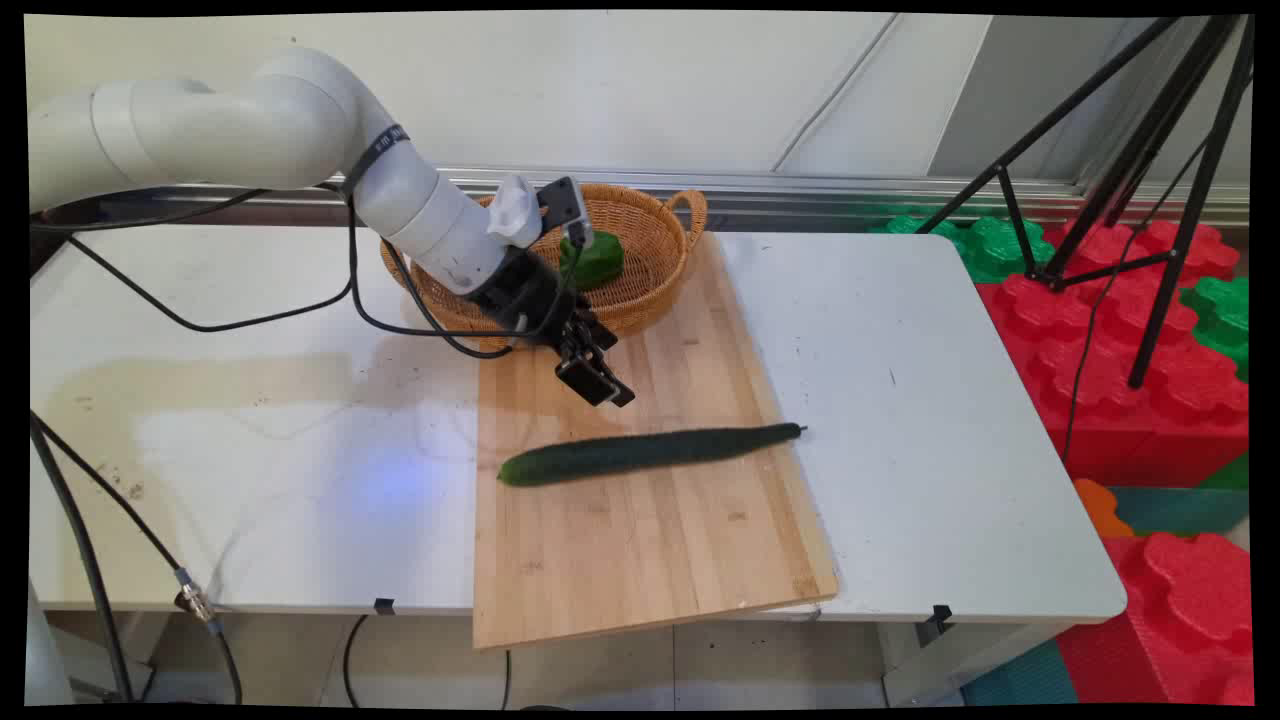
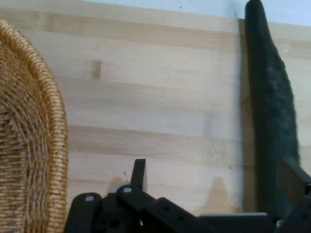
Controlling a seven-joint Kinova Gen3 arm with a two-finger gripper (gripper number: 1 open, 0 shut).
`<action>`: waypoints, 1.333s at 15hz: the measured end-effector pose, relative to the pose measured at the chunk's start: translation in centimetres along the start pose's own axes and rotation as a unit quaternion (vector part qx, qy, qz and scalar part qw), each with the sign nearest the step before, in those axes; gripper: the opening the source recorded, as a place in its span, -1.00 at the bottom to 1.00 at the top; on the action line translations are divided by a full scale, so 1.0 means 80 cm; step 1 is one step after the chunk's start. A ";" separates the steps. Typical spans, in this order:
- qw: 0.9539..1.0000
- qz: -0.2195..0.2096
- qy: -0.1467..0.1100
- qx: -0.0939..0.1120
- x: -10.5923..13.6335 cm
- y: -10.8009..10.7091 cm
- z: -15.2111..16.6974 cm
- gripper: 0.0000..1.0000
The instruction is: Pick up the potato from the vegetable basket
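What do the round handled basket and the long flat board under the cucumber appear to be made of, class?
The round tan handled basket looks woven, likely wicker or rattan: coiled, ribbed strands show along its rim, with a matt finish. The long pale board looks like wood, perhaps bamboo: parallel glued strips, visible grain and small dark knots, smooth and low in sheen.

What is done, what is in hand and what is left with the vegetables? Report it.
Done, by the look of it: the green pepper lies in the basket. In hand: nothing; the end effector hangs open over the cutting board, between basket and cucumber. Left, perhaps: the cucumber lies on the board, ungrasped.
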 end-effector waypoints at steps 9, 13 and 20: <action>1.000 0.009 0.028 -0.005 0.005 0.005 -0.042 1.00; 0.999 0.011 0.041 -0.007 0.003 0.006 -0.071 1.00; 0.998 0.023 0.062 -0.012 -0.008 0.006 -0.134 1.00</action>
